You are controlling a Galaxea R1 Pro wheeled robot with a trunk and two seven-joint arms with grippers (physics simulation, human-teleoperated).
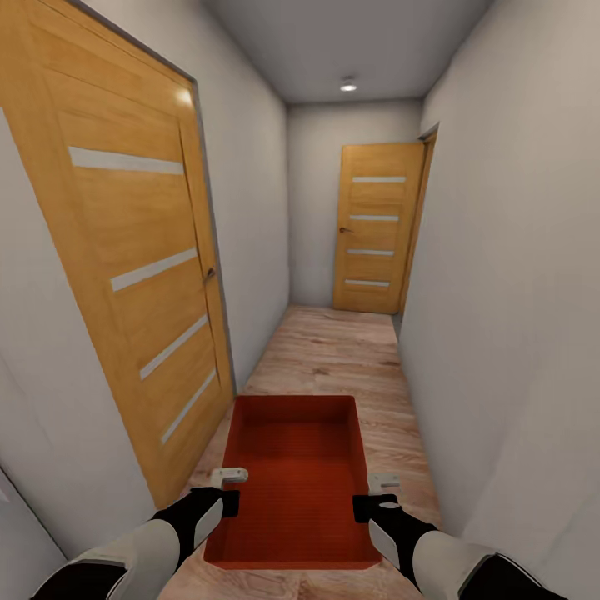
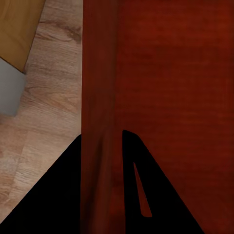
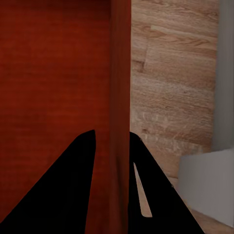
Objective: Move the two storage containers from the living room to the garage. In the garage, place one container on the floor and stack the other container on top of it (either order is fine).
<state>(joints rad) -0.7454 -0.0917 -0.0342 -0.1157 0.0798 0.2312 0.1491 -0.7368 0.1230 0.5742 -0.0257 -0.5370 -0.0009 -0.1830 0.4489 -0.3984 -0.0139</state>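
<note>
- Carried in a narrow hallway: one orange-red storage container (image 1: 296, 479), open top up, held level above the light wood plank floor (image 1: 333, 350), ahead of and between both arms.
- Left gripper (image 1: 227, 487) on the container's left long wall, jaws pinching that wall; in the left wrist view the wall (image 2: 100, 97) runs straight between the two dark fingers (image 2: 141, 185), one inside the bin, one outside.
- Right gripper (image 1: 379, 492) mirrored on the right long wall, jaws pressed onto it; same straddle in the right wrist view, wall (image 3: 119, 87) between the fingers (image 3: 73, 190).
- Long axis of the container pointing straight ahead down the corridor, away from the trunk; both grips near the robot's end of the bin, so neither arm nearer than the other.
- Only one bin recognisable here; whether a second is nested in it, impossible to tell.
- Closed wooden door (image 1: 133, 250) close on the left, another wooden door (image 1: 375, 229) at the far end, plain wall on the right.
- Not the garage yet, judging by the plank flooring: transport step, well short of placing and stacking.
- Likely concern: keeping the bin centred between door frame and wall while rolling on.
</note>
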